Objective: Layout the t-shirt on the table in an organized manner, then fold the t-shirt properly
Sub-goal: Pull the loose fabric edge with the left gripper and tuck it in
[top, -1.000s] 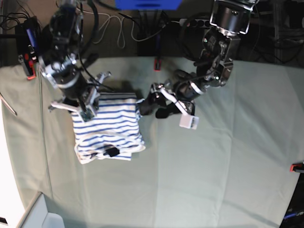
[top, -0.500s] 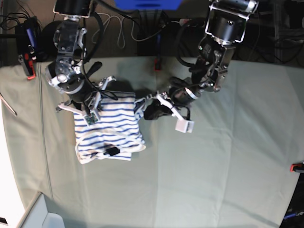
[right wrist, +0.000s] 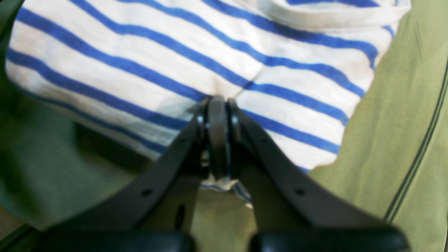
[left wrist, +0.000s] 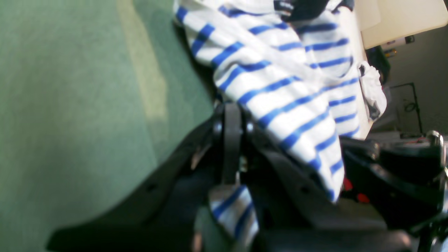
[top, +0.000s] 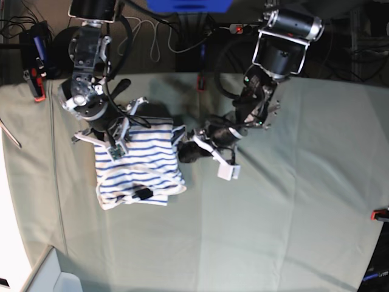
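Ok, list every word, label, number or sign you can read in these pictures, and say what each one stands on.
None can be read.
Small dark neck label on the white cotton t-shirt with blue stripes: too small in the base view, blurred and cut off in the left wrist view.
Small white tag hanging by the left gripper: no print can be made out.
Pale grey-green cloth table: no text.
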### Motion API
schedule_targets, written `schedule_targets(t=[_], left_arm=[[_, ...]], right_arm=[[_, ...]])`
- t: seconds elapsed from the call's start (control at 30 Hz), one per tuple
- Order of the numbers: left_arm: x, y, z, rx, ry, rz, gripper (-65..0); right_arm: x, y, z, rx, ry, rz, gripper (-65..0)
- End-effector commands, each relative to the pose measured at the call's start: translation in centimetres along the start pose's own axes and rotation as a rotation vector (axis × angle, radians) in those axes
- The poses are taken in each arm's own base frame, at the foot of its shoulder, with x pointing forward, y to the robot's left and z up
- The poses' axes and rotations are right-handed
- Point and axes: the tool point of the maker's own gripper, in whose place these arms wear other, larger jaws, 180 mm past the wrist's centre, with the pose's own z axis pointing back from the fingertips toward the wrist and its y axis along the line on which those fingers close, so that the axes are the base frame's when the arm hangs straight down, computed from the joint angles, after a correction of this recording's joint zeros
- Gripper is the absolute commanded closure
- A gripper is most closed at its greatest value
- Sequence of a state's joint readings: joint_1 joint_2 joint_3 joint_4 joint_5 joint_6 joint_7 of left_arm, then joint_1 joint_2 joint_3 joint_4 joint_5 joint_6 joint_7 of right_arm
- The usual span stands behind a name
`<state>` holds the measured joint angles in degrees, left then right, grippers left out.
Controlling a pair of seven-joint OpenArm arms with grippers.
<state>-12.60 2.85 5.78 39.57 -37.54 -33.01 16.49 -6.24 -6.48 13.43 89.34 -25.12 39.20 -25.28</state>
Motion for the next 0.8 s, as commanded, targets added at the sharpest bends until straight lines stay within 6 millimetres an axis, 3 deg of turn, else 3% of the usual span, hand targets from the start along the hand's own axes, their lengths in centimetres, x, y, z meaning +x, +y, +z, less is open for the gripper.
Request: schedule_targets(t=[0.0,0.17,0.47,0.63,0.77], left_arm=[[-1.7,-2.1,-1.3,-0.045,0.053,0.026,0.0],[-3.9,-4.1,-1.9,-0.092,0.139,-0.021,0.0],[-6.7,-5.3,-1.9,-0.117,0.288,-0.036,0.0],[-6.0,-8.5,-2.9,-0.18,0.276,-0.063,0.0],[-4.2,-9.0,-3.5,-0.188,0.256,-0.099,0.0]], right_arm=[[1.2,-0.1,0.1,0.004,-0.036,0.01,0.0],[1.1,-0.1,0.1,0.005,-0.034,0.01,0.0],[1.2,-0.1,0.1,0.003,-0.037,0.013,0.0],[1.3,-0.1,0.1,0.003,-0.038,0.013,0.0],[1.3,-0.1,0.1,0.005,-0.038,0.012,0.0]])
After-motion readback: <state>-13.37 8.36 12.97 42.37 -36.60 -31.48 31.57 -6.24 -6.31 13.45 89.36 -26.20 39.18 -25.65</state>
